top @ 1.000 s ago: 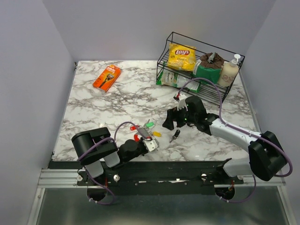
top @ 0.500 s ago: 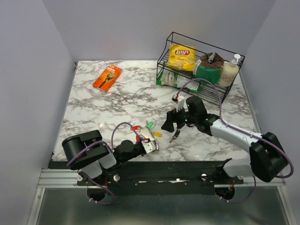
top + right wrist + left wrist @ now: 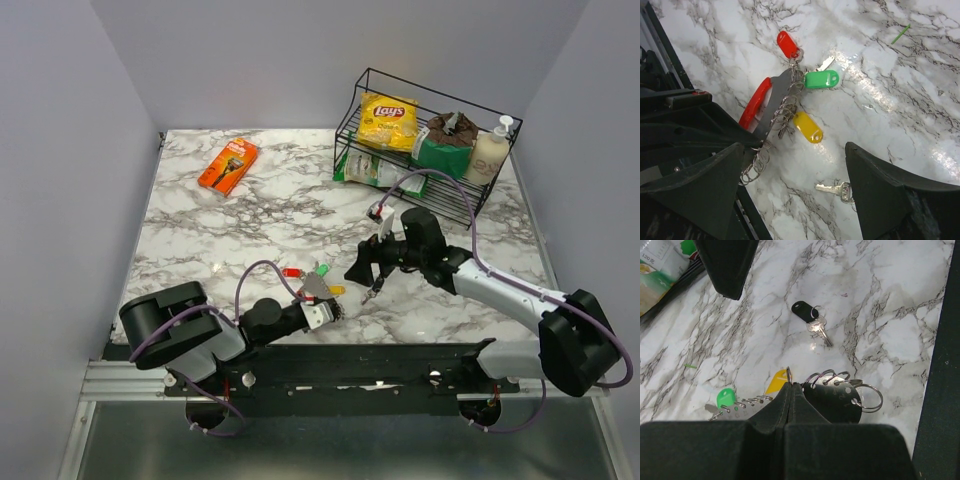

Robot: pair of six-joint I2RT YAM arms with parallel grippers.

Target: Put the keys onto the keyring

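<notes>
1. While the left gripper lies lowest, at the near edge of the worktop, its jaws are pressed fully together. They pinch the keyring by its flat grey part, beside the curved red side.
2. I judge the keyring to be stiff metal that will not bend. It is also thin and smooth, so it may swivel in a pinch, and the flat grey part looks like the safest place to hold.
3. Around the far side of the keyring, the red key, the green key and the yellow key lie fanned on the marble. They appear to hang from it by small wire rings. They look light and loose, so they would probably flop and slide if the keyring moves.
4. A little farther, the black-headed key lies flat and alone, apart from the keyring, with its own small ring.
5. This key looks thin, and it lies on a glossy surface, so I think it is hard to lift. The plastic head is thicker and less slippery than the blade, so I would take it there.
6. Above this area hovers the right gripper. Its jaws are spread wide and nothing is between them.
7. Farthest away stand the wire rack and the orange pack, well apart from the keys.
</notes>
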